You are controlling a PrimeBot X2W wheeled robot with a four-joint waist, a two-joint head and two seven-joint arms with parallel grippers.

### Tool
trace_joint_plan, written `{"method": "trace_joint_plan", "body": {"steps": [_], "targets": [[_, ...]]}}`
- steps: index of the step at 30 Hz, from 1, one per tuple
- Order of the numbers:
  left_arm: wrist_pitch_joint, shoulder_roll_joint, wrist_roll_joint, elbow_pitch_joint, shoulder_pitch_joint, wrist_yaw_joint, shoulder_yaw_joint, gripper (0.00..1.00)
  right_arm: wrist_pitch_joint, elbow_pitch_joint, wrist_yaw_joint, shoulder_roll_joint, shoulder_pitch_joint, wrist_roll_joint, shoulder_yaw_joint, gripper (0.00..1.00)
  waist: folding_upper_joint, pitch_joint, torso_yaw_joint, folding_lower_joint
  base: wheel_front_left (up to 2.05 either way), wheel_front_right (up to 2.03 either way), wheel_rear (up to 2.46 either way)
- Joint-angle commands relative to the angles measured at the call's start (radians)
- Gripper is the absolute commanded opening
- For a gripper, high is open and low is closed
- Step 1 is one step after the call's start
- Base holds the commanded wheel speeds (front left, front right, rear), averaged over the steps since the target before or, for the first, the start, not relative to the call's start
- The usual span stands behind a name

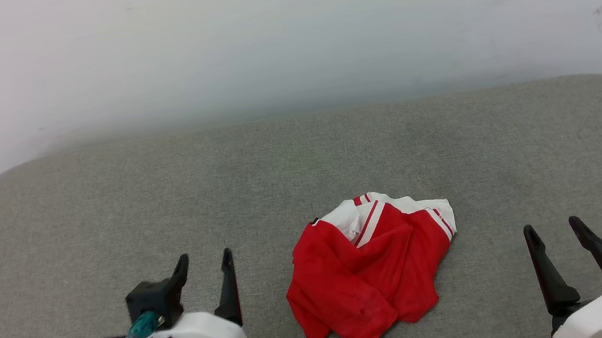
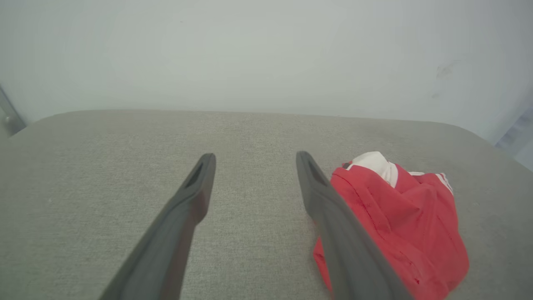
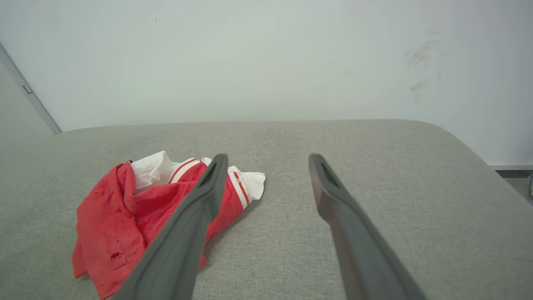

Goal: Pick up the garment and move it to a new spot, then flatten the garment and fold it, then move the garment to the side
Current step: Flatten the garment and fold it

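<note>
The garment point(image 1: 369, 270), a red T-shirt with white striped sleeves, lies crumpled in a heap on the grey fabric surface point(image 1: 300, 163), a little right of centre and near the front. Its white sleeves bunch at the far side. My left gripper point(image 1: 204, 262) hovers open to the left of the heap, apart from it, nothing between its fingers. My right gripper point(image 1: 552, 226) stands open to the right, also apart. The left wrist view has the garment point(image 2: 399, 221) right of the open gripper point(image 2: 255, 159). In the right wrist view the garment point(image 3: 125, 208) sits left of the open gripper point(image 3: 268, 160).
The grey surface has rounded far corners and ends at a white wall point(image 1: 283, 32) with scuff marks at the right. Bare fabric stretches to the left, right and behind the garment.
</note>
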Motion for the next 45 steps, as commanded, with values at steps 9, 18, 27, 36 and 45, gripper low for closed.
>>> {"method": "trace_joint_plan", "body": {"steps": [9,18,27,36,45], "targets": [[0.272,-0.03,-0.014,0.041,-0.215,-0.163,-0.184,1.0,0.002,-0.001,0.0,0.001,-0.027,-0.002,0.019,1.0,-0.0001,0.053,-0.009,0.0,0.0,0.0,0.0],[0.498,-0.029,-0.057,0.138,-0.304,-0.282,-0.298,1.0,-0.015,0.013,0.0,0.001,-0.059,0.011,0.029,1.0,-0.0001,0.125,-0.041,0.0,0.0,0.0,0.0],[0.648,0.013,-0.096,0.22,-0.366,-0.342,-0.438,1.0,-0.033,0.039,0.0,0.001,-0.094,0.02,0.035,1.0,-0.0001,0.165,-0.051,0.0,0.0,0.0,0.0],[0.637,0.028,-0.113,0.282,-0.409,-0.346,-0.491,0.0,-0.035,0.055,0.0,0.001,-0.102,0.021,0.04,1.0,-0.0001,0.159,-0.05,0.0,0.0,0.0,0.0],[0.445,0.016,-0.121,0.21,-0.387,-0.276,-0.407,0.0,-0.027,0.061,0.0,0.001,-0.073,0.026,0.022,1.0,-0.0001,0.121,-0.023,0.0,0.0,0.0,0.0]]}}
